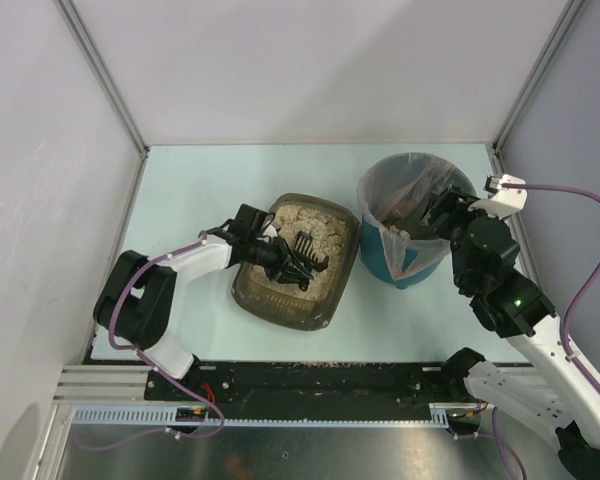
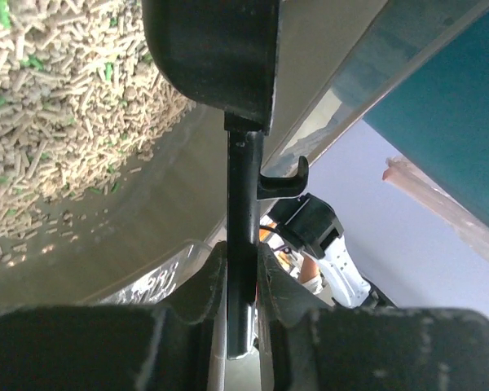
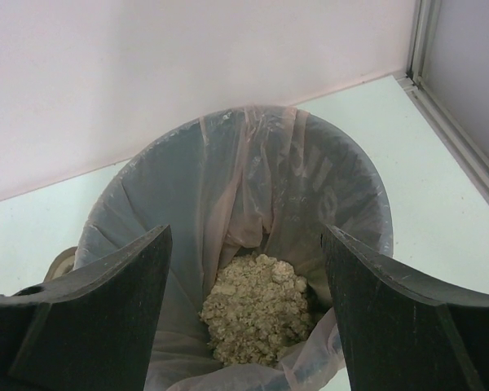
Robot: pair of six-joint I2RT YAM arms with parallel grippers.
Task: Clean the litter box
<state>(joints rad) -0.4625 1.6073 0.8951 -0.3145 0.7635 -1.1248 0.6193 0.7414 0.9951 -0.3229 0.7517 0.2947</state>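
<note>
Left end effector (image 2: 243,273) clamps the scoop (image 2: 243,179) by its handle, head poised over the litter box (image 1: 280,308) for sifting. Just right of that box, the right end effector (image 3: 246,244) gapes wide above the bin (image 1: 385,268), perhaps to steady it.

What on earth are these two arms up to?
The left gripper is shut on a black slotted scoop, held over the pellets in the brown litter box. The right gripper hangs open above the teal bagged bin, which already holds a heap of litter.
</note>
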